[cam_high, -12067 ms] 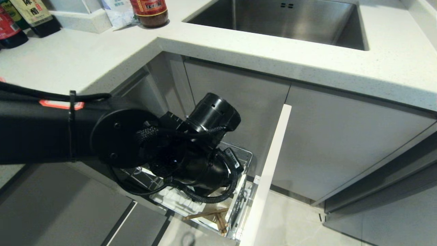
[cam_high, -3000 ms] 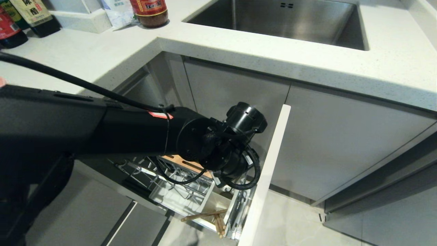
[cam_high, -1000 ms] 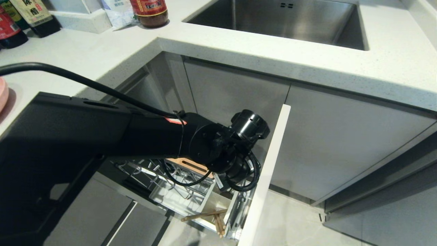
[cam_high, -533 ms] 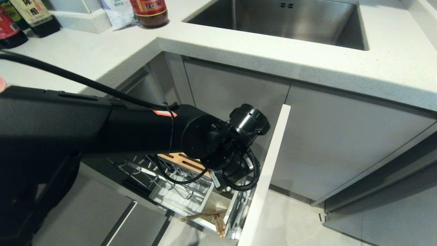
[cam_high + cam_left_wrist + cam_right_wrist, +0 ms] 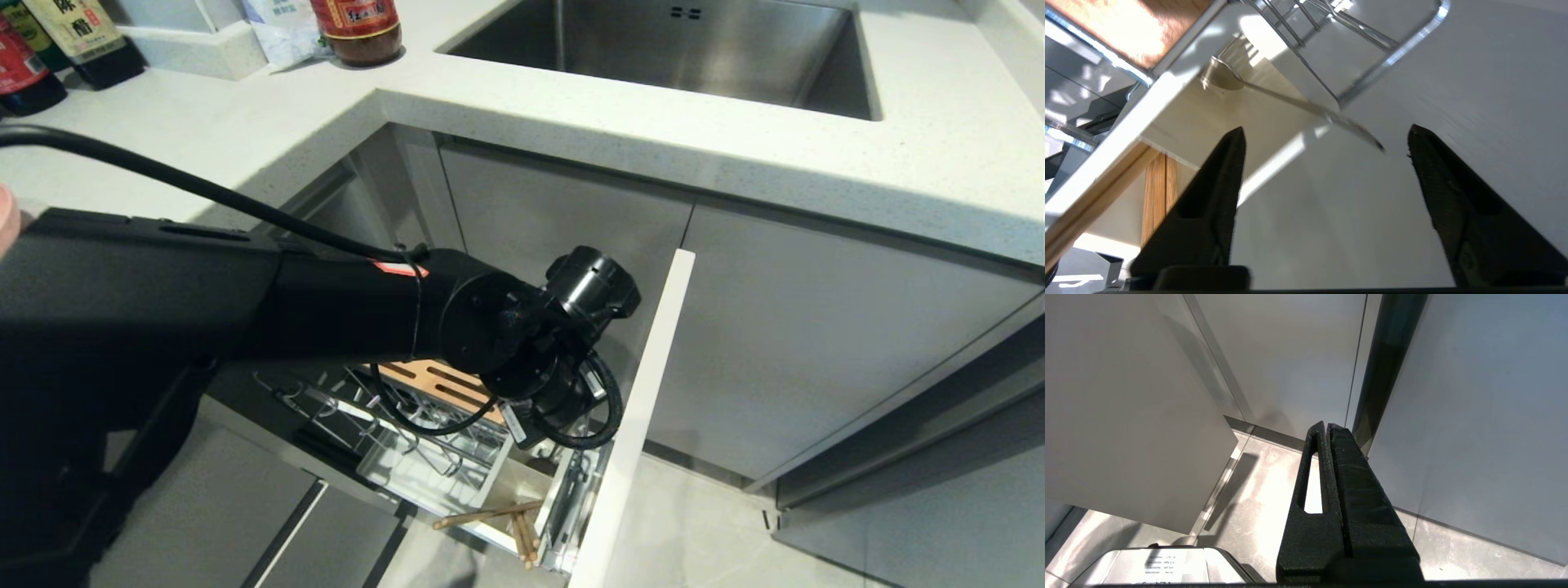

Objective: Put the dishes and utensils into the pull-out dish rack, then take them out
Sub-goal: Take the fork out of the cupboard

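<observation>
Black rubber fingers [image 5: 1224, 171] of the left gripper [image 5: 1323, 139] stand wide apart and empty over the front corner of the pull-out dish rack [image 5: 424, 457], just behind its white panel front [image 5: 645, 392]. Between and just beyond the spread fingertips lies the slim silver spoon [image 5: 1294, 102], its handle slanting up out of the white utensil cup [image 5: 1180, 118] and its head low inside; nothing touches it, and it rests loose against the cup's rim. By the look of it, the loading step for the spoon is already done and the gripper is opening to take it.

Beside the cup, at least three light-brown chopsticks [image 5: 510, 523] already lie across its near end, close to the panel front. Further back along the rack, the slotted wooden strip [image 5: 441, 384] and the chrome plate prongs [image 5: 384, 425] show no dish, though the arm hides part of the basket. A sliver of pale pink at the countertop's [image 5: 204, 139] left edge may be the plate; the bowl is not in view.

The next move, judged from this, calls for keeping the gripper low over the cup and closing the fingers on the spoon's handle.

The right gripper [image 5: 1329, 428] hangs parked near the floor beside the cabinet fronts [image 5: 1298, 355], fingers pressed together on nothing.
</observation>
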Tool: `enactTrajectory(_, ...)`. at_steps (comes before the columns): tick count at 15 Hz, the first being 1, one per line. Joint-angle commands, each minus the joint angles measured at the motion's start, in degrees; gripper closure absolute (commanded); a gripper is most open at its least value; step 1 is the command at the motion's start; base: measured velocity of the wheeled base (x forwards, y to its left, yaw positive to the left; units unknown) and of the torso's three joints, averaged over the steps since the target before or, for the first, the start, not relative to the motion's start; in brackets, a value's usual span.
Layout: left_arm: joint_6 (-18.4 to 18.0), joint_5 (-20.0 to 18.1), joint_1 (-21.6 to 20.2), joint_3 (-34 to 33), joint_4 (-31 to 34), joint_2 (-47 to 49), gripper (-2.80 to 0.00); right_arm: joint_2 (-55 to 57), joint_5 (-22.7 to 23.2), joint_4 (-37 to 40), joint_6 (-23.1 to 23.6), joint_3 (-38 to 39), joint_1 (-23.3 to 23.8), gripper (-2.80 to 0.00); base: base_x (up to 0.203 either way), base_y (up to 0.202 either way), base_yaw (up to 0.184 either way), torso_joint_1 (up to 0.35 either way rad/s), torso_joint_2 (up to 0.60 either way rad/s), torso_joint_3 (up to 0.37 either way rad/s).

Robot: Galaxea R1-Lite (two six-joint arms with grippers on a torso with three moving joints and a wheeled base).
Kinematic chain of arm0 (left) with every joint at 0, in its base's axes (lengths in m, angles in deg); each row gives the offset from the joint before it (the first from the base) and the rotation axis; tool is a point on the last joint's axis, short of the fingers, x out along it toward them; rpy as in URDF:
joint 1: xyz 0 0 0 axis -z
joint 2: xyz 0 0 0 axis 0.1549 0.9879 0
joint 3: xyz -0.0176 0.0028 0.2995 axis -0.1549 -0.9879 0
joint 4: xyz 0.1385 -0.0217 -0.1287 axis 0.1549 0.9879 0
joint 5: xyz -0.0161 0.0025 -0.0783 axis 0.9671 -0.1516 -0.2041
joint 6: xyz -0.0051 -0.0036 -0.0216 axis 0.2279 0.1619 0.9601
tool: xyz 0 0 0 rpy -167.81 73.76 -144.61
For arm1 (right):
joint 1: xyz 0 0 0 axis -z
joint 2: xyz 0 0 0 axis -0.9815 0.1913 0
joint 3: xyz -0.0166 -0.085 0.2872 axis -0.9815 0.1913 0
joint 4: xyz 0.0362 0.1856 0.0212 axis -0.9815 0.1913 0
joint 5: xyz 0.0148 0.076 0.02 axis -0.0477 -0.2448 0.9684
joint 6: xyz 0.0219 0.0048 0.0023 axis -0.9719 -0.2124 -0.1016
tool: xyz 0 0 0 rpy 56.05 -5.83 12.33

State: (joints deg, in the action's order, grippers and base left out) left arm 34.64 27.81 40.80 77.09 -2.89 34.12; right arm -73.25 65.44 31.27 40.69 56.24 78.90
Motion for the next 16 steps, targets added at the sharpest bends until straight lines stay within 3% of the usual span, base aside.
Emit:
enactTrajectory(1, 0.4, 0.1, -0.3, 0.2, 0.2, 1.5, -2.8, 0.0, 0.0, 0.0, 0.0, 0.0, 0.0, 0.0, 0.0, 0.0, 0.0, 0.0, 0.0, 0.0)
enactTrajectory(14, 0.3, 0.0, -0.8, 0.7, -0.1, 2.1, -2.8, 0.0, 0.0, 0.0, 0.0, 0.0, 0.0, 0.0, 0.0, 0.0, 0.0, 0.0, 0.0, 0.0)
enactTrajectory(15, 0.3, 0.0, -0.8, 0.7, -0.1, 2.1, 0.0, 0.0, 0.0, 0.0, 0.0, 0.0, 0.0, 0.0, 0.0, 0.0, 0.0, 0.0, 0.0, 0.0)
enactTrajectory(16, 0.3, 0.1, -0.8, 0.7, -0.1, 2.1, 0.0, 0.0, 0.0, 0.0, 0.0, 0.0, 0.0, 0.0, 0.0, 0.0, 0.0, 0.0, 0.0, 0.0)
